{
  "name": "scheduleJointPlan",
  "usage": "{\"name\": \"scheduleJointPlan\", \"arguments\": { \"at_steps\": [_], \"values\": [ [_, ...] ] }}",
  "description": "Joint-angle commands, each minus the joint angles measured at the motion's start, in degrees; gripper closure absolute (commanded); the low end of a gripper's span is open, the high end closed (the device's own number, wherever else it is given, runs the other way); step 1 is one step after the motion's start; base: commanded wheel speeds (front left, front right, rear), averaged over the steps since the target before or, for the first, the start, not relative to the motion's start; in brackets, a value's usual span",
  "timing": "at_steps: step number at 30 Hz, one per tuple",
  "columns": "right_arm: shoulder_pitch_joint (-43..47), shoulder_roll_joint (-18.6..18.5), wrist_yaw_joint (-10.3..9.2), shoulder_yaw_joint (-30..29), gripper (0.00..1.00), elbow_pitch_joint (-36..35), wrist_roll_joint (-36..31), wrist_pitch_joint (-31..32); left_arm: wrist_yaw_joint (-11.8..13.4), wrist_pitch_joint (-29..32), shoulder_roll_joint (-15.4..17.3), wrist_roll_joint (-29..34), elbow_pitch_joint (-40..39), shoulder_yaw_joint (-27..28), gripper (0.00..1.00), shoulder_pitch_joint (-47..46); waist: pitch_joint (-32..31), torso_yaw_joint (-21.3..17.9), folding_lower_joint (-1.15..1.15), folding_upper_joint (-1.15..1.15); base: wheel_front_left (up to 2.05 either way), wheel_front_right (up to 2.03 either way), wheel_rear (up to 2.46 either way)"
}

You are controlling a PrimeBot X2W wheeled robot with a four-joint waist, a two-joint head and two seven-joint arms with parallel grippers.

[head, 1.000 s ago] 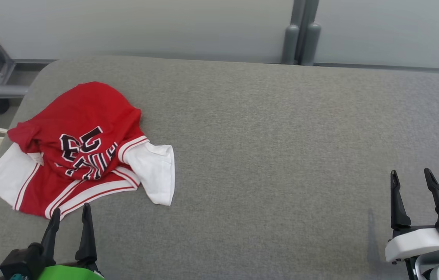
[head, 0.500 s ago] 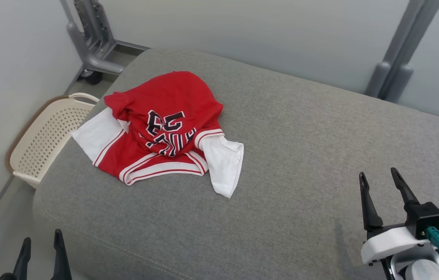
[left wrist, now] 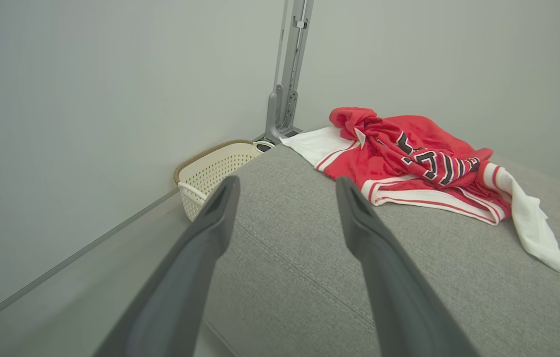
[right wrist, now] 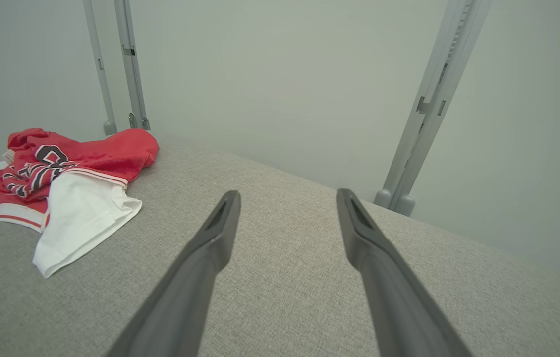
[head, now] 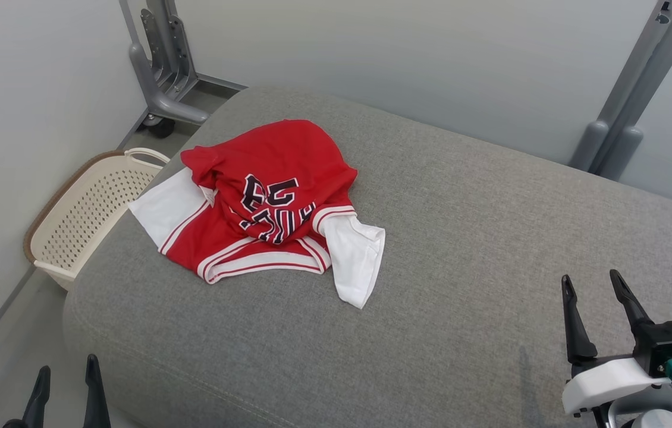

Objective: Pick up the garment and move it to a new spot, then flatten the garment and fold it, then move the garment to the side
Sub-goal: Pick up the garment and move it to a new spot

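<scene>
The head camera looks down from high onto the grey fabric-covered mattress [head: 461, 238], the left wrist camera faces across it from low off its corner, the right apparently from just above it, and all share the crumpled red-and-white jersey [head: 264, 202].

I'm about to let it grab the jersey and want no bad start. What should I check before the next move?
1. Left gripper open, empty: ok.
2. Right gripper open, empty: ok.
3. Jersey in plain sight on the cushion: ok.
4. Jersey flat: not ok, crumpled.
5. A gripper at the jersey: not ok, both apart from it.
6. Sleeve overhanging the cushion edge by the basket: cannot tell.
</scene>
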Motion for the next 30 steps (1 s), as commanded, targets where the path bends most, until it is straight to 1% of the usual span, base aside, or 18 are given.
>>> {"name": "scheduleJointPlan", "arguments": {
  "at_steps": [1, 5, 10, 13, 14, 15, 19, 21, 27, 29, 30],
  "values": [
    [0.6, -0.2, -0.08, -0.2, 0.00, -0.4, 0.1, -0.2, 0.0, 0.1, 0.5, 0.0, 0.3, 0.0, 0.00, -0.6, 0.5, -0.3, 0.00, 0.13, 0.00, 0.00, 0.00],
    [0.1, -0.3, -0.08, -0.6, 0.00, -1.1, -0.6, -0.2, -0.1, 1.1, -0.1, -0.8, 0.7, -1.1, 0.00, -2.5, 2.4, -0.7, 0.00, 0.13, 0.00, 0.00, 0.00],
    [-2.2, -0.3, -0.08, -0.7, 0.00, -1.9, -2.1, -0.2, 0.0, 6.0, -1.3, -2.0, 2.7, -3.5, 0.00, -8.1, 6.6, -1.1, 0.00, 0.13, 0.00, 0.00, 0.00],
    [-3.9, -0.3, -0.08, -0.2, 0.00, -2.3, -3.4, -0.2, 1.6, 9.6, -2.3, -3.8, 4.6, -3.8, 0.00, -13.1, 9.8, -2.1, 0.00, 0.13, 0.00, 0.00, 0.00],
    [-4.4, -0.4, -0.08, -0.1, 0.00, -2.5, -3.5, -0.2, 1.9, 11.0, -2.7, -4.4, 5.7, -4.0, 0.00, -14.9, 10.8, -2.4, 0.00, 0.13, 0.00, 0.00, 0.00],
    [-4.4, -0.4, -0.08, -0.1, 0.00, -2.5, -3.5, -0.2, 1.9, 11.0, -2.7, -4.4, 5.7, -4.0, 0.00, -14.9, 10.8, -2.4, 0.00, 0.13, 0.00, 0.00, 0.00],
    [-5.9, -0.9, -0.08, -0.1, 0.00, -2.2, -4.0, -0.2, 3.2, 17.6, -4.2, -10.8, 11.0, -3.3, 0.00, -22.2, 13.7, -3.6, 0.00, 0.13, 0.00, 0.00, 0.00],
    [-6.6, -1.1, -0.08, 0.0, 0.00, -2.1, -4.2, -0.2, 4.6, 20.1, -4.4, -12.8, 13.9, -2.9, 0.00, -25.5, 14.8, -4.3, 0.00, 0.13, 0.00, 0.00, 0.00],
    [-8.1, -1.5, -0.08, 0.0, 0.00, -1.9, -4.1, -0.2, 6.9, 23.8, -4.8, -17.7, 23.4, -1.6, 0.00, -33.3, 17.0, -6.9, 0.00, 0.13, 0.00, 0.00, 0.00],
    [-8.6, -1.6, -0.08, 0.1, 0.00, -1.9, -4.1, -0.2, 7.2, 24.5, -4.6, -18.5, 26.6, -1.2, 0.00, -35.4, 17.6, -7.7, 0.00, 0.13, 0.00, 0.00, 0.00],
    [-8.9, -1.6, -0.08, 0.2, 0.00, -1.9, -4.1, -0.2, 7.0, 24.7, -4.6, -19.1, 28.1, -0.9, 0.00, -36.3, 17.9, -8.2, 0.00, 0.13, 0.00, 0.00, 0.00]
  ]
}}
